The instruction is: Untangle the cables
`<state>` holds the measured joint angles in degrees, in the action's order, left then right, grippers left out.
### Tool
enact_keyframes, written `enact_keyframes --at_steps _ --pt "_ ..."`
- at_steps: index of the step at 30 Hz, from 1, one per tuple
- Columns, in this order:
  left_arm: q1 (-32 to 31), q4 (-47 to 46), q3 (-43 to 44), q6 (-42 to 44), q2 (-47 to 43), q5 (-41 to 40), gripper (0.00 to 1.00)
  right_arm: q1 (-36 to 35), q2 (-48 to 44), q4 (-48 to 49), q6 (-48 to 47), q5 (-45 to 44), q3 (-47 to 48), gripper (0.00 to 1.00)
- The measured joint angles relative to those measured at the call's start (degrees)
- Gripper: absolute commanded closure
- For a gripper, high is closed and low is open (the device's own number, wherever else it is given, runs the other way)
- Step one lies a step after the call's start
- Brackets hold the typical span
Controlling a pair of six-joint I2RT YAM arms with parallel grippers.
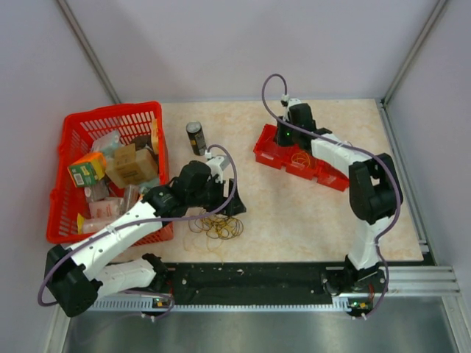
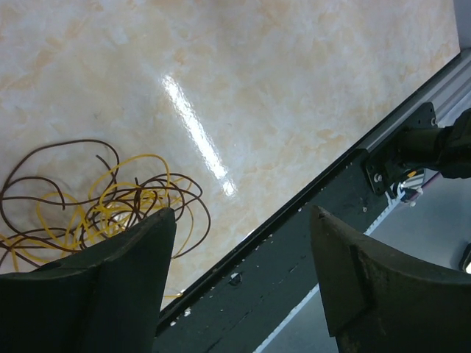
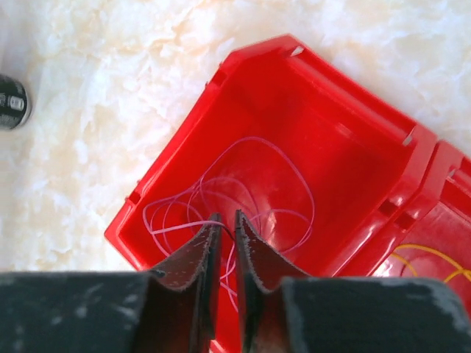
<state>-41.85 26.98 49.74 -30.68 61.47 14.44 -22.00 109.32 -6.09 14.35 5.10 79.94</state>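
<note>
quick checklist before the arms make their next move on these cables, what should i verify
1. That the left jaws are open: ok, wide apart.
2. That the yellow and brown tangle is near the left jaws: ok, it lies on the table right beside them.
3. That this tangle is separated: not ok, its loops cross each other.
4. That the right jaws are inside the red bin, over the pale cables: ok.
5. That the right jaws grip a pale strand: cannot tell; they are almost shut, with strands at the tips.
6. That the yellow cable sits in its own compartment: ok.
</note>
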Motion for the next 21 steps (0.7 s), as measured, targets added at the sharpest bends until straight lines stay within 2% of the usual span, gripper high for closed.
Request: enact_keyframes --at_steps 2,4,6,10,13,16,18,21 --pt "-0.8 0.0 -0.3 -0.5 0.2 -0.6 0.11 -0.3 -0.3 -1.4 0.8 0.3 0.0 0.63" --pt "-1.5 0.0 -0.4 -0.9 0.2 -1.2 0.10 -0.4 -0.9 -2.2 1.7 0.2 -0.9 0.47" --pt "-1.8 0.0 -0.5 -1.0 0.2 -1.6 0.10 -0.4 -3.2 -4.0 1.6 -0.5 -3.3 0.41" --pt "-2.0 0.0 -0.5 -0.8 0.2 -2.8 0.14 -0.4 -9.6 -8.5 0.5 -1.2 -5.0 0.35" --pt "-2.0 0.1 -0.5 -0.4 0.2 -4.3 0.24 -0.8 -17.6 -9.7 0.6 -1.5 -7.6 0.31" --pt "-2.0 0.3 -0.5 0.4 0.2 -5.9 0.31 -3.3 -28.3 -8.1 2.2 -0.6 -14.4 0.31" --pt "-2.0 0.4 -0.5 0.8 0.2 -6.5 0.35 -6.8 -34.3 -4.9 4.3 2.0 -20.5 0.32" --pt "-2.0 0.5 -1.0 0.8 -0.1 -7.1 0.36 -13.2 -38.7 4.9 9.7 8.2 -32.4 0.44"
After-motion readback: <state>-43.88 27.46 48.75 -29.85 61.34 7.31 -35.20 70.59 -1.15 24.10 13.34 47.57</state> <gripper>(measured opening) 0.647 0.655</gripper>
